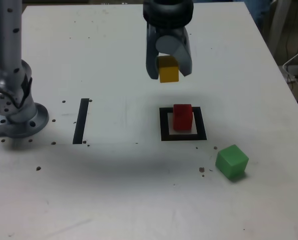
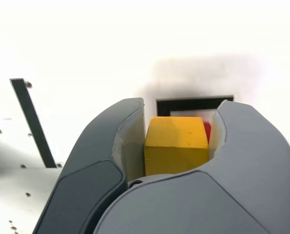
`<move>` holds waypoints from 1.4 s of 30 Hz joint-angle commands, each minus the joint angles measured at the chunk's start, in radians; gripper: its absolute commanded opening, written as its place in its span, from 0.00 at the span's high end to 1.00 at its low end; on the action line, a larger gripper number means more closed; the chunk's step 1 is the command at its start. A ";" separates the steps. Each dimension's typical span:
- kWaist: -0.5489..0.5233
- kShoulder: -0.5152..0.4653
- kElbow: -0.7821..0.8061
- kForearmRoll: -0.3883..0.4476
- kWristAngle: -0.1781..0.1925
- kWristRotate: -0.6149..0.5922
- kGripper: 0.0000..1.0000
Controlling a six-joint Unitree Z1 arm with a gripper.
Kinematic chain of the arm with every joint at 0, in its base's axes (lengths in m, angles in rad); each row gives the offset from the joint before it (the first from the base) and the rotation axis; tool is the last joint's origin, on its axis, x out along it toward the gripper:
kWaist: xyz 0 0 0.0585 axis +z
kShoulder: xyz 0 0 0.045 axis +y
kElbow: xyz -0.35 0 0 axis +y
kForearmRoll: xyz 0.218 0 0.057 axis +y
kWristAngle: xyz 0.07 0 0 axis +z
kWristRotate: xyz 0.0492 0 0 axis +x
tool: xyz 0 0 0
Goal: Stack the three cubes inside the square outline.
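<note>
My gripper [image 1: 169, 70] hangs in the air, shut on the yellow cube [image 1: 169, 69], behind and above the square outline [image 1: 183, 136]. In the wrist view the yellow cube [image 2: 176, 144] fills the gap between the two grey fingers [image 2: 106, 146]. The red cube [image 1: 182, 117] stands inside the black outline on its white square. Only a sliver of the red cube [image 2: 207, 131] shows past the yellow one in the wrist view, with the outline's edge [image 2: 193, 104] beyond. The green cube [image 1: 232, 161] lies on the table outside the outline, towards the exterior view's right and nearer the front.
A straight black strip [image 1: 81, 120] lies on the white table at the exterior view's left. The arm's grey base [image 1: 13, 107] stands at the far left. Small dark screw holes dot the tabletop. The table's right edge [image 1: 284, 75] runs well clear of the green cube's side.
</note>
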 commanded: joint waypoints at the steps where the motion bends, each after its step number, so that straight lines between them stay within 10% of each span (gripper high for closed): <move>1: -0.024 -0.004 -0.008 -0.004 0.002 -0.020 0.83; 42: -0.137 0.132 -0.031 -0.053 0.025 -0.179 0.80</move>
